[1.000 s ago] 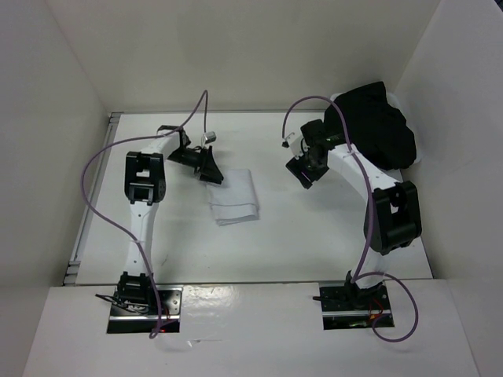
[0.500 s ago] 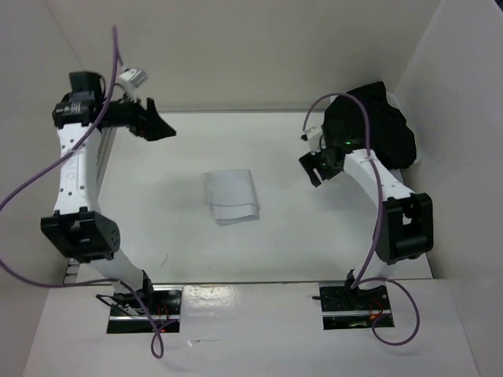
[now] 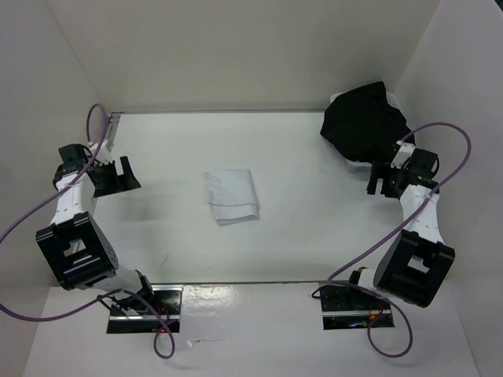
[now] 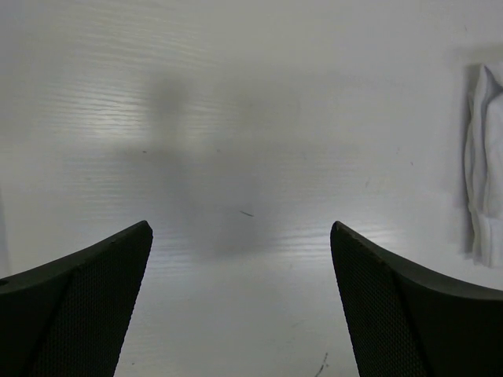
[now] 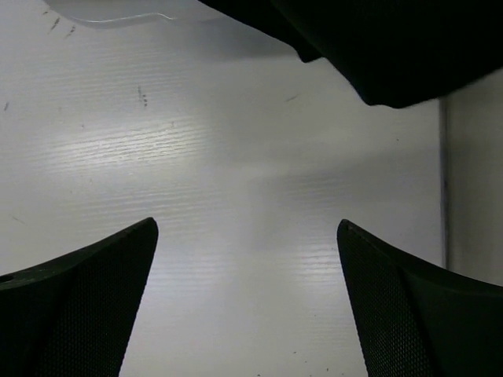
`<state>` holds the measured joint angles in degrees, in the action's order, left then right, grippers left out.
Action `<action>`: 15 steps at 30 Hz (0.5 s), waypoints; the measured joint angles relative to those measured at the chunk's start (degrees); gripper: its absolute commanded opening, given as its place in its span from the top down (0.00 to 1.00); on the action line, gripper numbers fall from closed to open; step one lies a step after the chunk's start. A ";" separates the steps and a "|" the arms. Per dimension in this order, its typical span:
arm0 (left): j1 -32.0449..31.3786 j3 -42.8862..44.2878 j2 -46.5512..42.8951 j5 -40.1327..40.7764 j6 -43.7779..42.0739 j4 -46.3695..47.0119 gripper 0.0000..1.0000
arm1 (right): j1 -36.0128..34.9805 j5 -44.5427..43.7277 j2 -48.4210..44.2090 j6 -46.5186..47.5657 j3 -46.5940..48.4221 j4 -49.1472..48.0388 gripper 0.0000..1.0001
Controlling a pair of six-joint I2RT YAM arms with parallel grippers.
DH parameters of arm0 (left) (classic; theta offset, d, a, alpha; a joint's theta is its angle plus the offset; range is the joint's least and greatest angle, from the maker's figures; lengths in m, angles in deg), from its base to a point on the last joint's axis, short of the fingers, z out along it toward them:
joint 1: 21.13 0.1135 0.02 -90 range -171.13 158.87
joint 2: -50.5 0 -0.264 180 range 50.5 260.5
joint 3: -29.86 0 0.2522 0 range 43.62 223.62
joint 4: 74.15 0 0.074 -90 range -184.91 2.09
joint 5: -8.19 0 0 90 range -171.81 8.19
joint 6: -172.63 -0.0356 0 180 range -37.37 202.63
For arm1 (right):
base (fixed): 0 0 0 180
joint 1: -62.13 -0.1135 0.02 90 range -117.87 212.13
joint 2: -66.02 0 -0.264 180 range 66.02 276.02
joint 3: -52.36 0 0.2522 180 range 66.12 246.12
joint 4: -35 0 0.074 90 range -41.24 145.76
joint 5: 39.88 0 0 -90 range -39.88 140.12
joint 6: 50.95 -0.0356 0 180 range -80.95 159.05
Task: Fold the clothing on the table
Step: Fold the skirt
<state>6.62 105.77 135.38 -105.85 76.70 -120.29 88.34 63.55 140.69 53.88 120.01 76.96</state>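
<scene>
White table (image 3: 314,236) is holding the folded clothing (image 3: 231,196) mid-surface; left gripper (image 3: 119,174) and right gripper (image 3: 382,179) are hovering at opposite edges, jaws spread, empty.

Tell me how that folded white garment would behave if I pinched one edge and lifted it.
Probably floppy: the white garment looks thin and wrinkled, so it would likely droop and unfold. Its layered edges suggest a pinch might catch only the top layer. It looks light, so a push may bunch it on the smooth table.
</scene>
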 measured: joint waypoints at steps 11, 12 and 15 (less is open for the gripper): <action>1.57 0.00 -0.22 1.88 0.15 4.28 0.00 | 3.93 4.83 -0.04 3.19 -1.09 -1.29 0.01; 1.57 0.00 -0.22 1.88 0.15 4.26 0.00 | 3.93 5.11 -0.04 3.41 -1.09 -1.29 0.01; 1.57 0.00 -0.22 1.79 0.13 4.31 0.00 | 3.93 5.70 -0.04 3.91 -1.09 -1.29 0.01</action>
<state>8.19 105.77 135.16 -104.05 76.83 -115.98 92.28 69.25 140.65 57.79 118.91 75.67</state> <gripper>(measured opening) 0.999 0.987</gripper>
